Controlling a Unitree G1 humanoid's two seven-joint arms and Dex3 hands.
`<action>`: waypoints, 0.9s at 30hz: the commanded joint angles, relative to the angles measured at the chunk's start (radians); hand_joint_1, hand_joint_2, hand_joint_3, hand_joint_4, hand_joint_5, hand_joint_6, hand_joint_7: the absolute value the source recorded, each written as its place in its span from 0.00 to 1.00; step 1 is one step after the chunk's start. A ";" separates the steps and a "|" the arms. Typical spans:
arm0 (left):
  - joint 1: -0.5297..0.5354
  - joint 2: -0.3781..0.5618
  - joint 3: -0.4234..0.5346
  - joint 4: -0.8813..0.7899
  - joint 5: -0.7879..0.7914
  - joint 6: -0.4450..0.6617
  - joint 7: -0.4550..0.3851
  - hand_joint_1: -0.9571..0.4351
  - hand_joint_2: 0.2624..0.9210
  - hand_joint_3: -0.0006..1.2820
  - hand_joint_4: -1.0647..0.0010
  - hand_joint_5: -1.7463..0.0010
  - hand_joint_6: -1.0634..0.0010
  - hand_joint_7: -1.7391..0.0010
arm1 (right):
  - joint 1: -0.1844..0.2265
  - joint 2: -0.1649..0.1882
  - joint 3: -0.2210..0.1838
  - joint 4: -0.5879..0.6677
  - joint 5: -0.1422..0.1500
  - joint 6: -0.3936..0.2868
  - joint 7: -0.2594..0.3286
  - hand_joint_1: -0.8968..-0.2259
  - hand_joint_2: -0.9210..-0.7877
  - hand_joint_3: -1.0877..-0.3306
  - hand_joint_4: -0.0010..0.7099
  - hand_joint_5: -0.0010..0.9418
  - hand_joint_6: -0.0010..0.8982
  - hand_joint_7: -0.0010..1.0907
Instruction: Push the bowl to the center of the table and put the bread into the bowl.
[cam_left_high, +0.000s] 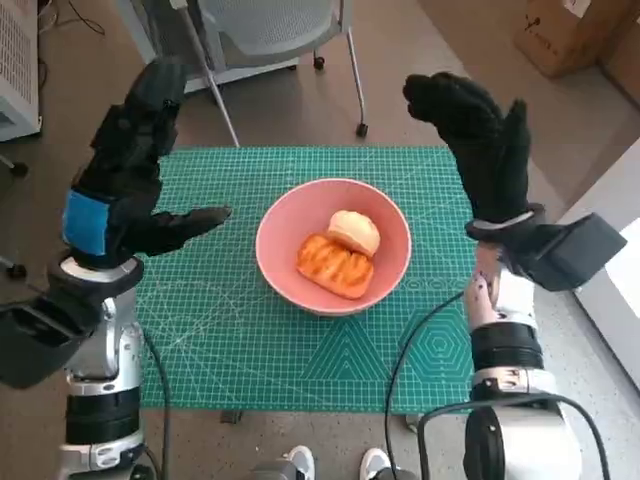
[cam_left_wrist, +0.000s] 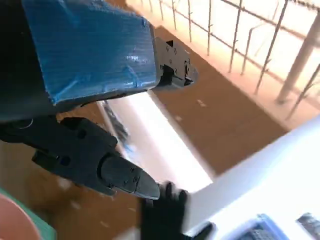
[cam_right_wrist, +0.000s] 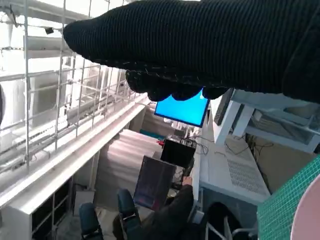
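Note:
A pink bowl (cam_left_high: 333, 245) stands near the middle of the green cutting mat (cam_left_high: 230, 330). Inside it lie a toasted flat bread (cam_left_high: 335, 266) and a pale round bun (cam_left_high: 354, 231). My left hand (cam_left_high: 125, 170) is raised above the mat's left side, fingers spread, holding nothing. My right hand (cam_left_high: 475, 140) is lifted above the mat's far right corner, fingers apart and empty. In the left wrist view the left hand (cam_left_wrist: 85, 80) fills the frame, with a sliver of the bowl (cam_left_wrist: 15, 220) at the corner. The right wrist view shows the glove (cam_right_wrist: 200, 45) and the bowl's rim (cam_right_wrist: 307, 220).
A grey office chair (cam_left_high: 270, 30) stands beyond the table's far edge. A cardboard box (cam_left_high: 575, 35) sits on the floor at far right. A person's shoes (cam_left_high: 335, 465) show at the near edge. A person (cam_right_wrist: 165, 215) sits among desks in the right wrist view.

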 joint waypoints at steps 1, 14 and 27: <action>0.019 -0.019 -0.008 -0.033 -0.055 0.053 -0.023 0.39 0.94 0.01 0.89 0.99 0.72 0.94 | 0.021 -0.008 0.007 -0.014 -0.011 0.004 -0.008 0.48 0.00 0.60 0.57 0.00 0.59 0.00; 0.031 -0.037 -0.011 -0.052 -0.015 0.069 -0.016 0.41 0.95 0.00 0.88 1.00 0.95 0.70 | 0.026 -0.011 0.003 -0.028 -0.004 0.002 -0.001 0.48 0.00 0.61 0.55 0.00 0.58 0.00; 0.037 -0.051 -0.021 -0.081 0.012 0.080 -0.001 0.41 0.96 0.00 0.88 1.00 1.00 0.64 | 0.028 -0.011 0.006 -0.039 -0.008 -0.002 -0.006 0.49 0.00 0.61 0.53 0.00 0.58 0.00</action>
